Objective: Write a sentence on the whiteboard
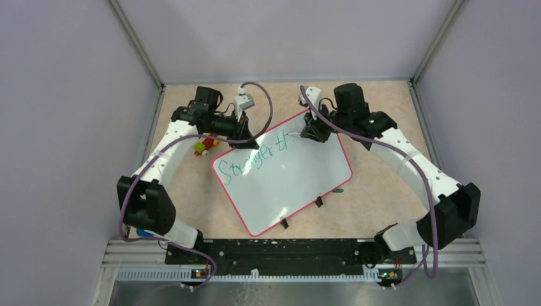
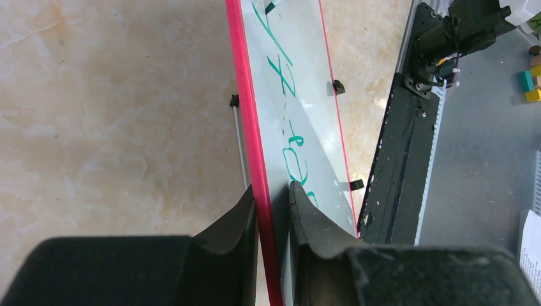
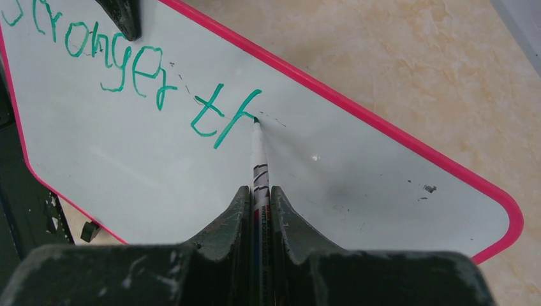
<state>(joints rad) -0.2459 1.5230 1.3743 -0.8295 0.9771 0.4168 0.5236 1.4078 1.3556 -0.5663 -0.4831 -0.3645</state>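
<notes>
The whiteboard (image 1: 287,185) lies tilted on the table, white with a red-pink rim (image 2: 245,108). Green handwriting, the sentence (image 3: 127,76), reads "Stronger th" along its far edge (image 1: 252,162). My left gripper (image 2: 273,191) is shut on the board's rim, one finger (image 2: 245,210) outside it and the other on the white face. My right gripper (image 3: 258,194) is shut on a white marker (image 3: 259,159), whose green tip touches the board at the end of the "h". In the top view the right gripper (image 1: 314,131) sits over the board's far right corner and the left gripper (image 1: 245,139) at its far left edge.
Small coloured blocks (image 1: 204,146) lie on the table just left of the board. Black clips (image 1: 319,202) stick out from the board's near edge, and a green marker cap (image 1: 338,190) lies beside it. The black base rail (image 1: 274,252) runs along the near edge.
</notes>
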